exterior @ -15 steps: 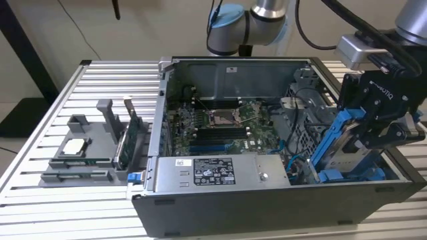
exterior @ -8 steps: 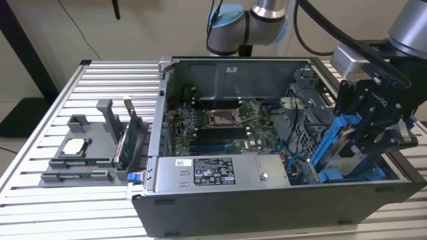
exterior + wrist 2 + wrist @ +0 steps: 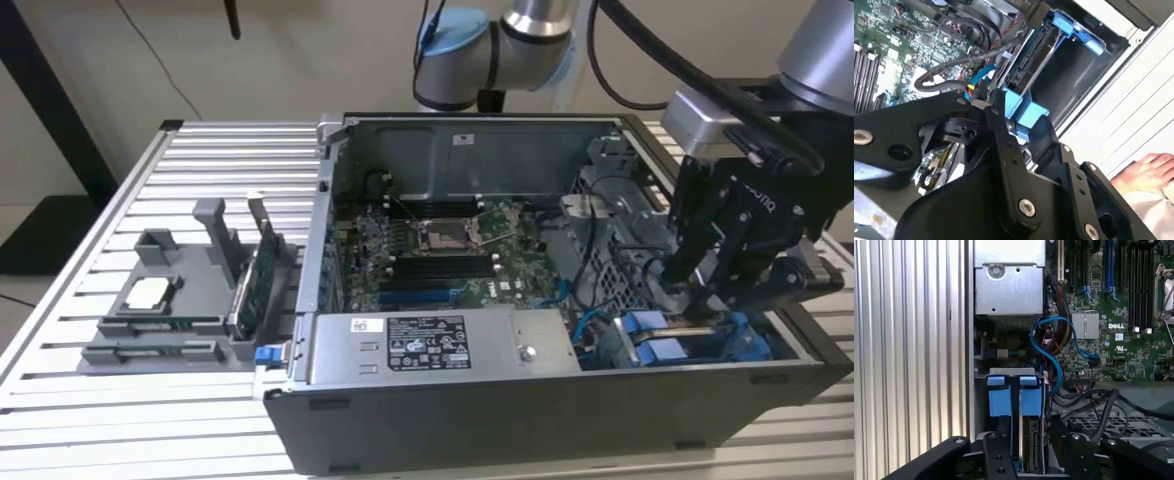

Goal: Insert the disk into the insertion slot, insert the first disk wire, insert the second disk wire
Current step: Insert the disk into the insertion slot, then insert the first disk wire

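My gripper is down in the front corner of the open computer case, on the exterior view's right, near the silver power-supply box. In the first wrist view its fingers stand part open on either side of the disk, seen edge-on (a thin silver-grey slab with bright blue carrier tabs at its end). The disk stands in the insertion slot; how deep it sits I can't quite tell.
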### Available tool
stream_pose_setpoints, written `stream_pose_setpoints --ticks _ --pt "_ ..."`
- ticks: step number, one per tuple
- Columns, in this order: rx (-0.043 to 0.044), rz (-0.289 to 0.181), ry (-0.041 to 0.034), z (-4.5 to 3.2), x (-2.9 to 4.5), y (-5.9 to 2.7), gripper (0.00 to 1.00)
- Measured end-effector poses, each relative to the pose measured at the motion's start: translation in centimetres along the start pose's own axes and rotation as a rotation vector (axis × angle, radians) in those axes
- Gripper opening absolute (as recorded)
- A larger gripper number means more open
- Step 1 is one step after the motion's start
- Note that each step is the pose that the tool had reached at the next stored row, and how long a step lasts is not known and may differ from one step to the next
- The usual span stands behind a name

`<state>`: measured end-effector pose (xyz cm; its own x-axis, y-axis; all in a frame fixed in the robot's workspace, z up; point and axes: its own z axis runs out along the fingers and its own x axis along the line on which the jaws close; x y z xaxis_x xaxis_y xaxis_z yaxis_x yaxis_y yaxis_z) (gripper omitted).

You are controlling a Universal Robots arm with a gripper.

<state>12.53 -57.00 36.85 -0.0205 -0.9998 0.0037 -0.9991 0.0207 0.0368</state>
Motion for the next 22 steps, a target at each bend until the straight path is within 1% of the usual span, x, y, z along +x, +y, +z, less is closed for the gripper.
stream_pose_setpoints --ticks 2,6,9,12,18,20,22 --pt "-0.0007 0.0 0.0001 -0.45 0.01 0.02 0.47" --pt "-0.0015 0.0 0.0004 -1.84 0.0 0.07 0.47" --pt "-0.0016 0.0 0.0002 -2.46 -0.04 0.09 0.47" --pt "-0.0015 0.0 0.0002 -2.71 -0.26 0.22 0.47" --pt "-0.0001 0.0 0.0003 -2.73 -1.08 0.74 0.47" --pt "0.0016 -0.001 0.0001 -2.72 -1.38 0.82 0.47" --pt "0.0063 -0.004 0.0002 -2.69 -1.73 0.88 0.47"
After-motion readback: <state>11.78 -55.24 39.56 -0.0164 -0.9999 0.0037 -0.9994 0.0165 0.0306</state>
